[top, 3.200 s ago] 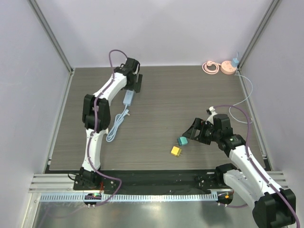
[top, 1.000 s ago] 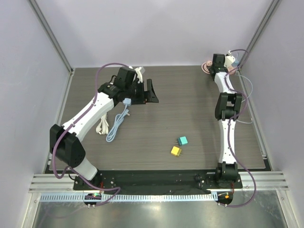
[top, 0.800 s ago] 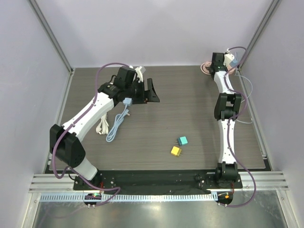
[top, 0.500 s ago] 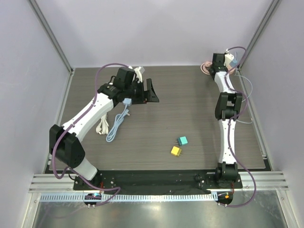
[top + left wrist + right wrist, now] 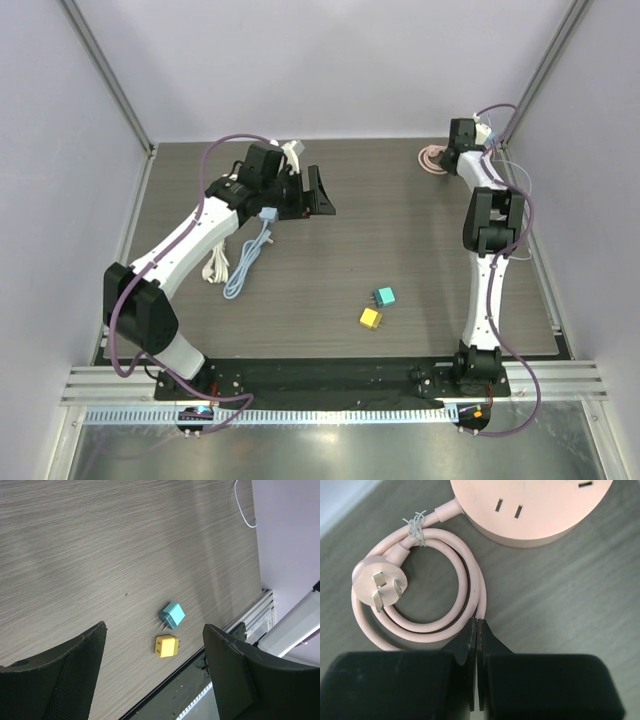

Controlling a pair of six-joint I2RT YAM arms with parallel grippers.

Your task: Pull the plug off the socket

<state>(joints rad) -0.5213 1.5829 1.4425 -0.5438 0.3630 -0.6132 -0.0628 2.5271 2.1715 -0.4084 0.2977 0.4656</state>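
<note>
1. The right pincer [image 5: 476, 626] is pressed fully shut and grips nothing; its black tips hang just over the coiled cord [image 5: 476, 587], which is smooth pink rubber.
2. The round pink socket [image 5: 535, 510] lies just beyond, matte, with slots showing; I can pick out the plug on the coiled cord.
3. This is the table's [image 5: 420, 250] far right corner; walls stand close on two sides.
4. The left pincer [image 5: 152, 675] gapes wide and holds nothing; below it, grained wood runs wide around the teal cube [image 5: 172, 615] and the yellow cube [image 5: 166, 646].
</note>
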